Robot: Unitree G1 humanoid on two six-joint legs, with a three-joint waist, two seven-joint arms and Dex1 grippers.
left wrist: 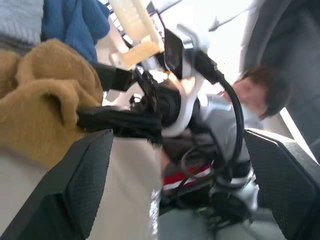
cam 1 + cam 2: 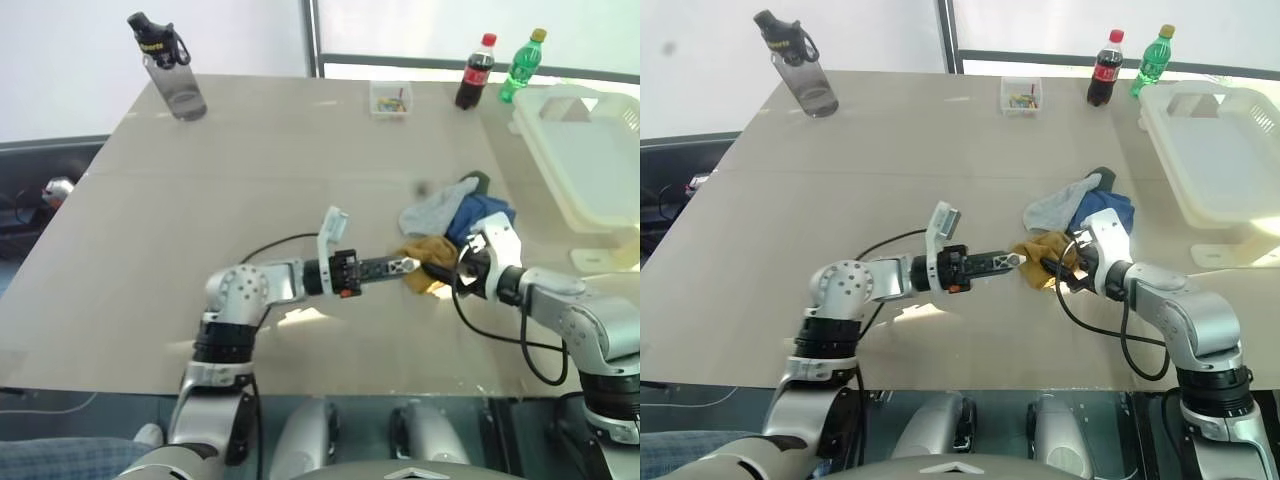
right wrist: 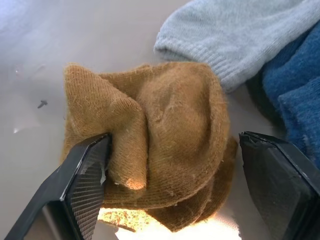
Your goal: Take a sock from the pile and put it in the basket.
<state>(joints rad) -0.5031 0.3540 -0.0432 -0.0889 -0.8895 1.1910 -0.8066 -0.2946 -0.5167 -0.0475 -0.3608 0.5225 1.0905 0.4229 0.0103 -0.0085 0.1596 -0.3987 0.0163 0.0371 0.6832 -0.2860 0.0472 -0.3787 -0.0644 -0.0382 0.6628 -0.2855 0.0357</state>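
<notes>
The mustard-yellow sock (image 3: pixel 165 135) lies crumpled on the table at the near edge of the pile, next to a light grey sock (image 2: pixel 435 208) and a blue sock (image 2: pixel 485 213). My right gripper (image 3: pixel 175 145) is open and straddles the yellow sock, one finger (image 3: pixel 87 175) against its fold and the other standing apart beside the blue sock. My left gripper (image 2: pixel 407 265) points level toward the sock from the left, open, its tip just short of the fabric. The cream-white basket (image 2: pixel 590 165) stands at the far right of the table.
At the back of the table stand a dark water bottle (image 2: pixel 170 70), a small clear box (image 2: pixel 390 98), a cola bottle (image 2: pixel 475 72) and a green bottle (image 2: pixel 522 65). Bare tabletop (image 2: pixel 250 170) stretches left of the pile. The table's front edge runs just below both arms.
</notes>
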